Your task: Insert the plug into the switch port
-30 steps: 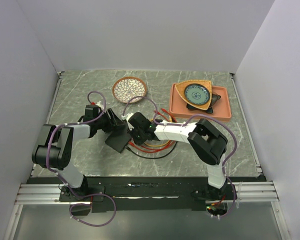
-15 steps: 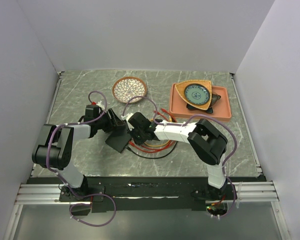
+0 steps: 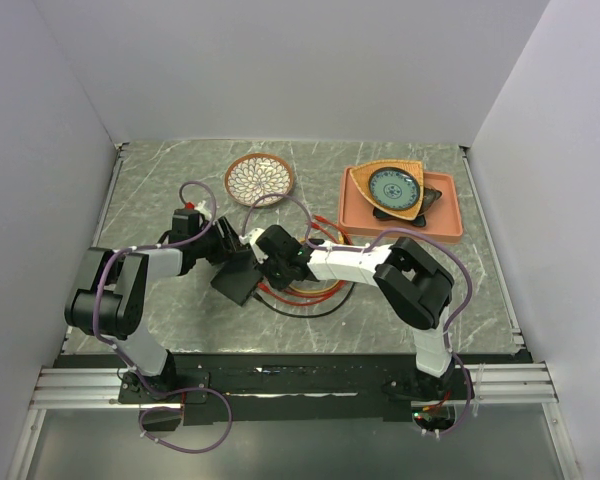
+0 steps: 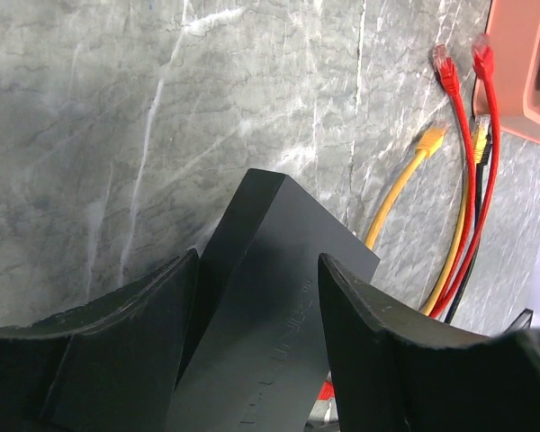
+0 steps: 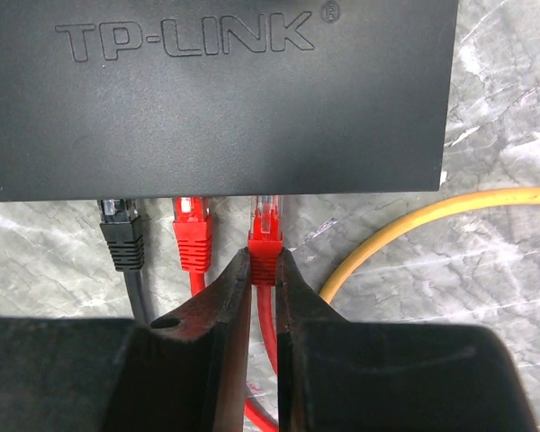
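On grey marbled tabletop (image 3: 160, 190) between pale walls (image 3: 280, 70), the switch (image 3: 238, 286).

You have the switch (image 3: 237, 279) near the middle of the desk (image 3: 160, 190), turned at a slant to the desk's edges. It is a flat matte-black box. From the right wrist the switch (image 5: 216, 99) shows TP-LINK embossed on top, with its port edge facing the camera. From the left wrist the switch (image 4: 270, 297) is between the open left fingers (image 4: 117, 315), one corner pointing away.

Your plug (image 5: 265, 229) is red with a clear tip, on a red cable (image 5: 268, 319), and is pinched by the right fingers (image 5: 211, 324). It points straight at the port edge, tip at the edge; how far in it sits cannot be told. It stands just right of a second red plug (image 5: 191, 236) and a black plug (image 5: 121, 236).
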`<action>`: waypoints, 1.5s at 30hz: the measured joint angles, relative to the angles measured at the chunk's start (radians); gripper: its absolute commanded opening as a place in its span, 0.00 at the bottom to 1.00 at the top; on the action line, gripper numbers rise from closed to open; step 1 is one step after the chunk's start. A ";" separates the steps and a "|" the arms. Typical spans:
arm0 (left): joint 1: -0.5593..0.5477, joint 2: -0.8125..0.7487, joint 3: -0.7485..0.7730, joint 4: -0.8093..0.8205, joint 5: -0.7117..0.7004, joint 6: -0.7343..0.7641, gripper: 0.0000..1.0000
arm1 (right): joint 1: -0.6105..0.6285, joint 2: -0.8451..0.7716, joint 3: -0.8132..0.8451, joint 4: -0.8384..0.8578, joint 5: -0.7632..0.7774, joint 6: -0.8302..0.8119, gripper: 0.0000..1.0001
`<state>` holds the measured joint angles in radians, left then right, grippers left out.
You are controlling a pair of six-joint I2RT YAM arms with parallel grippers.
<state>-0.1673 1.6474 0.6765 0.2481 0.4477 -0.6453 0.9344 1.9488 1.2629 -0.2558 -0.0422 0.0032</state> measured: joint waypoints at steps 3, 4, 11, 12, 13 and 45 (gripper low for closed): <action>-0.005 0.004 0.002 0.002 0.001 0.005 0.63 | 0.000 0.000 0.000 0.011 -0.003 -0.023 0.00; -0.006 0.005 0.003 0.003 0.001 0.006 0.63 | 0.000 0.000 0.000 0.013 -0.004 -0.031 0.00; -0.013 0.007 0.005 0.007 -0.001 0.006 0.62 | -0.001 0.000 0.000 0.014 -0.026 -0.070 0.00; -0.014 0.007 0.005 0.008 -0.001 0.006 0.62 | -0.001 0.000 0.000 0.013 -0.026 -0.073 0.00; -0.016 0.009 0.005 0.011 -0.001 0.006 0.62 | -0.001 0.000 0.000 0.011 -0.026 -0.074 0.00; -0.044 0.018 -0.022 0.080 -0.054 -0.005 0.54 | -0.006 0.000 0.000 0.010 -0.020 0.066 0.00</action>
<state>-0.2111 1.6650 0.6548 0.3286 0.3935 -0.6506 0.9283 1.9488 1.2633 -0.2455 -0.0624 0.0696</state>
